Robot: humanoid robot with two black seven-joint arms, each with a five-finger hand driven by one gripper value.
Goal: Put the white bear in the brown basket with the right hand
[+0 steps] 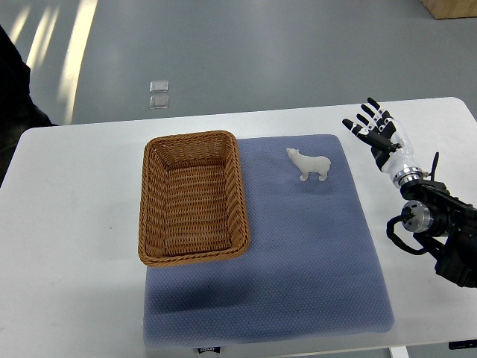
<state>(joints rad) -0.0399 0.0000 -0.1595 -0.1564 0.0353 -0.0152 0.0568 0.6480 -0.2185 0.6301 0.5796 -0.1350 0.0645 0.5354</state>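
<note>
A small white bear point(310, 164) stands on the blue mat point(298, 253), near the mat's far right corner. To its left, a brown woven basket point(151, 201) rests with nothing inside it. My right hand point(371, 125) hovers to the right of the bear, past the mat's edge, with fingers spread and nothing held. Its arm runs in from the lower right. The left arm does not show.
The white table point(74, 224) carries the mat and basket. Grey floor lies beyond the far edge, with a small clear object point(159, 95) on it. A dark shape point(13, 97) sits at the left edge.
</note>
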